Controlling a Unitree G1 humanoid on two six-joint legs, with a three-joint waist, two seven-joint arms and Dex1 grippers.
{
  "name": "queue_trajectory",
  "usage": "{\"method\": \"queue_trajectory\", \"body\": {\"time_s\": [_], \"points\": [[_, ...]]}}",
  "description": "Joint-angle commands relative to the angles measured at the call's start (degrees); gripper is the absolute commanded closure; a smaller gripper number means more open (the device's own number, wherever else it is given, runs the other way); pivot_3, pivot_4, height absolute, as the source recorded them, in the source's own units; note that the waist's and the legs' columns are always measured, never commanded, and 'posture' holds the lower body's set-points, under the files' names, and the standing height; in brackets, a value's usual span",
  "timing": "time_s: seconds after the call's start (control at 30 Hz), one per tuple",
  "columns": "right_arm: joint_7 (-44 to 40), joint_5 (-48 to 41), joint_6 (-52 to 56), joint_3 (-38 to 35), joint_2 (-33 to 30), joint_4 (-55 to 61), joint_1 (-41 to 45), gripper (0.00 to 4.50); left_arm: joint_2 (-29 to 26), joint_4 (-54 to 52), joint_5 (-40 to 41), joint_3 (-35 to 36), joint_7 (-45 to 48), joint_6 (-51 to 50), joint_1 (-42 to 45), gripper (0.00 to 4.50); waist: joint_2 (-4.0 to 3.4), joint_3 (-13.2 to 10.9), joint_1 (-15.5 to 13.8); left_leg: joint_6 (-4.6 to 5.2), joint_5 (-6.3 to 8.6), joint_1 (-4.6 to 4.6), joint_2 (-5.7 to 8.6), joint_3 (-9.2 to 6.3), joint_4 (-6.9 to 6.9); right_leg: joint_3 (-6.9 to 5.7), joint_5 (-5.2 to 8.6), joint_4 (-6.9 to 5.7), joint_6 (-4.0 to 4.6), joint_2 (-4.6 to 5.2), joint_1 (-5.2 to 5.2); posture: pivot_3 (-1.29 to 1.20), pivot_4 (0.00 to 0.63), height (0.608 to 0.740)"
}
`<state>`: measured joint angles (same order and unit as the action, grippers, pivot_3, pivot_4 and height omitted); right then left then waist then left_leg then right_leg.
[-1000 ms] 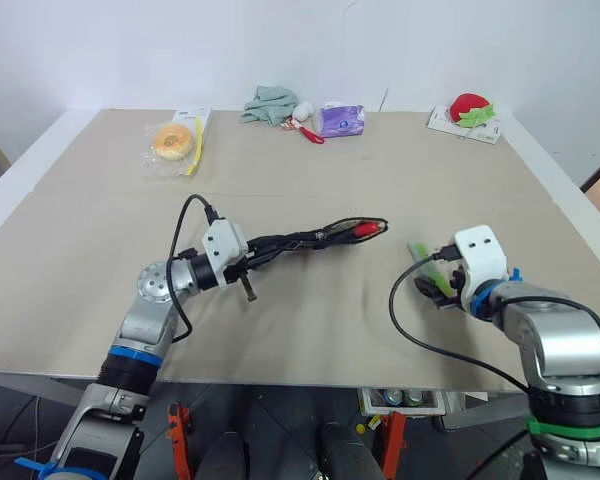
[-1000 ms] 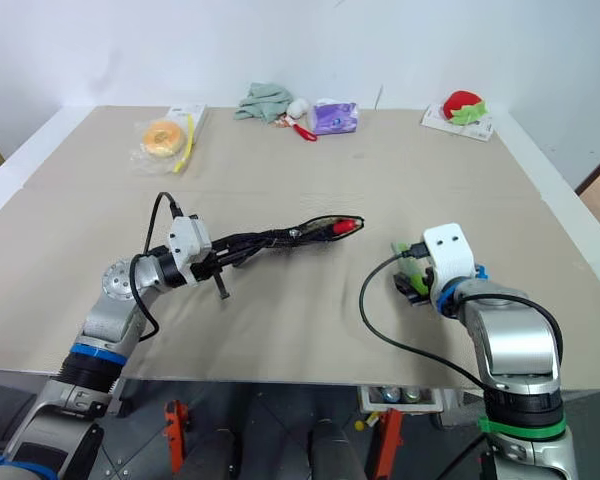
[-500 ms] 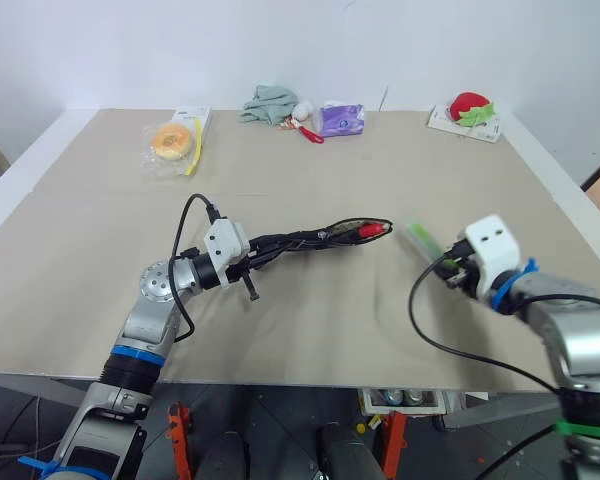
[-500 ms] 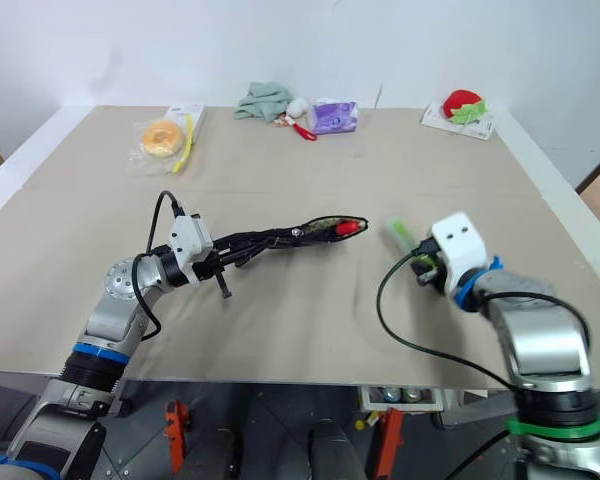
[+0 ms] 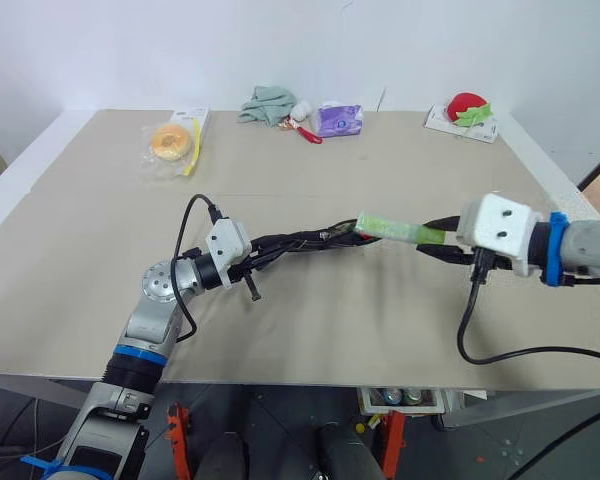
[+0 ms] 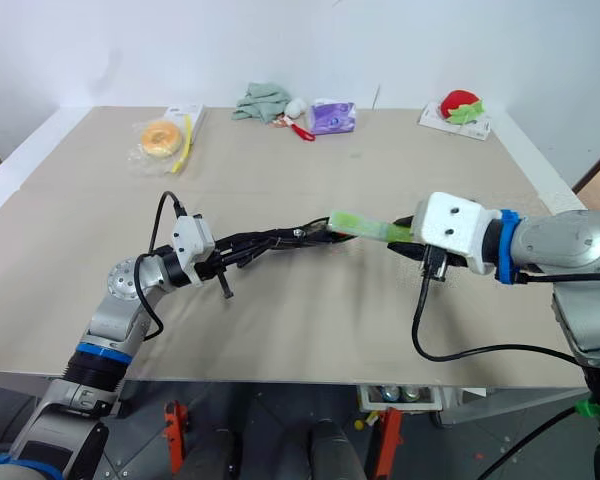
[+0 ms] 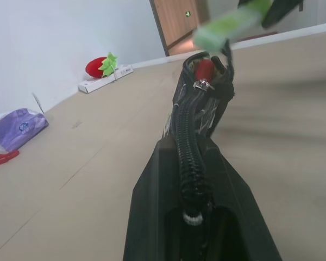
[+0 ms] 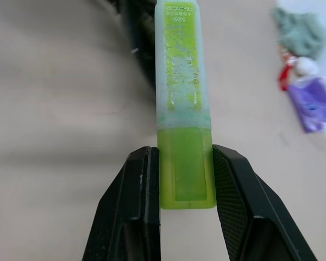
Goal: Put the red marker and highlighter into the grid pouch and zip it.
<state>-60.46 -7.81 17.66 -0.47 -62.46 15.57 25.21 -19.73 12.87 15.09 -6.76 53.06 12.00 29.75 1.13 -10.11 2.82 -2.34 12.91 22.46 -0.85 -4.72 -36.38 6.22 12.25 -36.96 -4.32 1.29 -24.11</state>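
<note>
The left tool (image 5: 252, 258) is kept clamped shut on the grid pouch (image 5: 305, 241), its arm reaching forward and rightward. The right tool (image 8: 179, 179) is closed on the highlighter (image 8: 180, 98), its arm extended leftward.

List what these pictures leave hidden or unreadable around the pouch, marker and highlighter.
- Red marker: only its red end shows in the left wrist view; the grid pouch hides its barrel.
- Pouch opening: in the head views the highlighter crosses it, so whether the tip is inside cannot be told.
- Highlighter print: too small to read in the right wrist view.
- Left gripper: its fingers are lost against the black pouch.
</note>
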Motion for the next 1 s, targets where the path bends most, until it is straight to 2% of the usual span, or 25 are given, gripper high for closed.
{"method": "queue_trajectory", "body": {"time_s": [0.03, 0.4, 0.53, 0.8, 0.97, 1.0], "points": [[-0.4, 3.8, -3.2, 2.3, -0.4, -2.1, 3.1, 3.50, -0.2, -1.7, 0.1, 0.8, 0.1, 0.4, 1.0, 4.50, 0.00, 0.0, 0.0, 0.00, 0.00, 0.01, 0.00, 0.00, 0.00, 0.00, 0.00, 0.00, 0.00, 0.00, -0.02, 0.00, 0.150, 0.739], [-2.1, 10.3, -8.4, 11.0, 6.3, -7.9, 15.4, 3.50, 0.2, -2.2, 0.1, 0.5, 0.2, 0.0, 0.8, 4.50, 0.00, 0.0, 0.0, 0.00, 0.00, 0.01, -0.01, -0.01, 0.04, -0.02, -0.02, -0.01, 0.03, -0.01, -0.06, 0.00, 0.150, 0.739], [-2.8, 15.0, -10.5, 16.6, 10.6, -9.7, 20.3, 3.50, 0.4, -2.3, 0.1, 0.3, 0.3, -0.1, 0.9, 4.50, 0.00, 0.0, 0.1, -0.01, 0.00, 0.04, 0.00, 0.00, 0.05, -0.01, -0.01, 0.00, 0.02, 0.01, -0.08, 0.00, 0.150, 0.739], [-3.8, 20.2, -15.5, 20.8, 14.6, -10.9, 23.4, 3.50, 0.5, -2.4, 0.1, 0.4, 0.3, -0.4, 0.9, 4.50, -0.01, 0.0, -0.1, -0.01, 0.00, 0.06, 0.01, -0.04, 0.07, -0.06, 0.00, 0.00, 0.03, 0.03, -0.09, 0.00, 0.150, 0.739], [-3.8, 19.7, -15.0, 19.8, 17.4, -11.1, 23.7, 3.50, 0.7, -2.8, -0.1, 0.3, 0.1, -0.6, 0.6, 4.50, -0.01, 0.0, -0.1, -0.01, 0.00, 0.04, -0.02, -0.06, 0.06, -0.08, -0.03, -0.02, 0.07, 0.01, -0.10, 0.00, 0.150, 0.739], [-4.0, 19.1, -14.3, 19.1, 17.5, -10.9, 23.5, 3.00, 0.7, -2.8, -0.2, 0.3, 0.1, -0.6, 0.6, 4.50, -0.01, 0.0, -0.1, -0.01, 0.00, 0.04, -0.02, -0.06, 0.06, -0.08, -0.03, -0.02, 0.07, 0.01, -0.09, 0.00, 0.150, 0.739]]}}
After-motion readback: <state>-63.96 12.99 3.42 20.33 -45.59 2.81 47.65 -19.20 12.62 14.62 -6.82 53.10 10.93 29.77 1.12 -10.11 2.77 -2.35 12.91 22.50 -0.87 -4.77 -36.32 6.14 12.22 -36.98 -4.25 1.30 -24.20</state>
